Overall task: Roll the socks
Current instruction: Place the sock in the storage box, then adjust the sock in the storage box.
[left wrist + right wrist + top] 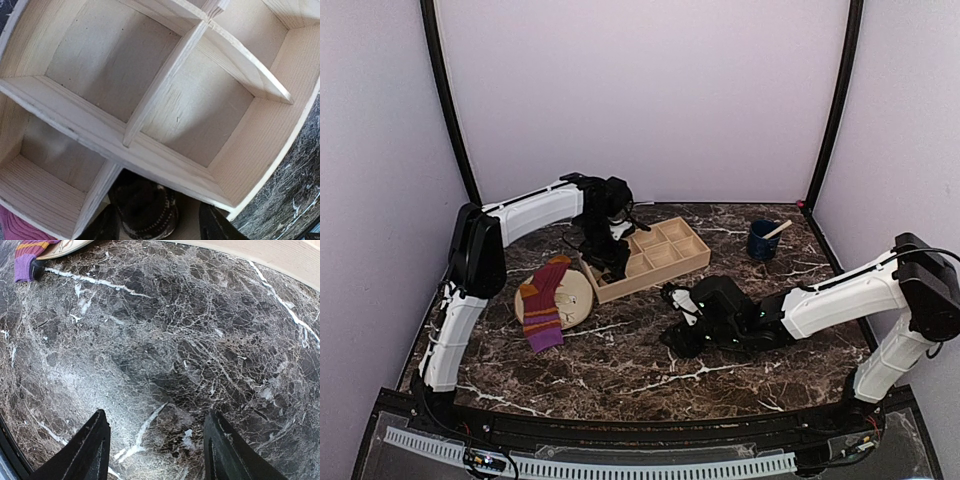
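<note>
On plate (576,294), purple sock (542,305) (orange-striped), overhanging

Magenta-purple fabric sock with orange stripes (542,308) lies flat across the round beige plate (577,290), its purple end over the rim on the dark marble table (620,372).

Left gripper (613,268) points down at the left end of the pale wooden compartment tray (665,255); its jaws are hard to make out, dark on dark.

Right gripper (673,318) sits low over the marble, just in front of the tray.

Dark blue cup with wooden stick (761,241) stands at the far right.
</note>
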`<move>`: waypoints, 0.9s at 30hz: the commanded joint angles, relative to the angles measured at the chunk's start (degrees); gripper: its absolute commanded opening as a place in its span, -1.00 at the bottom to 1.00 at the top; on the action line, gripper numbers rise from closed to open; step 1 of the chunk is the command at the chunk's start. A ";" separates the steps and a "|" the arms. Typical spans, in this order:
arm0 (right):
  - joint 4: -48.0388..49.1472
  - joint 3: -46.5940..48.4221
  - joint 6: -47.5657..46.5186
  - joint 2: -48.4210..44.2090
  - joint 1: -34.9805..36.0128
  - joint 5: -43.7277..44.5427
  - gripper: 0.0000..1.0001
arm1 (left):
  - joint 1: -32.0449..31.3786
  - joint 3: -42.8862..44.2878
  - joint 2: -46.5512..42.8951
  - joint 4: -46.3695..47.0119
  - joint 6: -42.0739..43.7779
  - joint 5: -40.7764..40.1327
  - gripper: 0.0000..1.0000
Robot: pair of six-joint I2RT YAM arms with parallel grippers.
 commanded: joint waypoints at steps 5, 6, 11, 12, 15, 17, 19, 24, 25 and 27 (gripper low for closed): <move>1.56 0.76 0.35 -0.41 -0.01 -0.58 0.18 | -0.84 -0.15 -7.24 0.24 -1.47 -1.45 0.14; 1.58 0.68 0.37 -0.43 0.00 -0.53 0.17 | -0.82 -0.20 -7.50 0.28 -1.56 -1.77 0.14; 1.87 0.45 0.62 -0.65 0.22 -0.32 0.18 | -1.16 -0.49 -9.33 0.05 -2.66 -4.60 0.12; 1.93 0.42 0.68 -0.65 0.26 -0.32 0.18 | -1.22 -1.04 -9.83 0.26 -2.79 -5.05 0.10; 2.12 0.31 0.77 -0.61 0.39 -0.25 0.18 | -1.40 -4.97 -11.61 3.04 -3.03 -6.25 -0.14; 2.29 0.32 0.83 -0.58 0.51 -0.23 0.18 | -1.65 -8.60 -12.72 5.63 -3.02 -6.04 -0.35; 2.33 0.29 0.85 -0.53 0.53 -0.23 0.17 | -2.06 -11.92 -13.38 8.06 -2.89 -6.21 -0.56; 2.40 0.45 0.77 -0.09 0.62 -0.38 0.17 | -2.94 -17.59 -14.18 13.13 -2.65 -7.28 -0.81; 2.49 0.58 0.74 -0.02 0.62 -0.38 0.17 | -3.21 -18.52 -14.46 14.31 -2.43 -7.75 -0.84; 2.56 0.78 0.68 0.05 0.62 -0.46 0.18 | -3.54 -19.94 -14.90 16.23 -2.40 -8.57 -0.85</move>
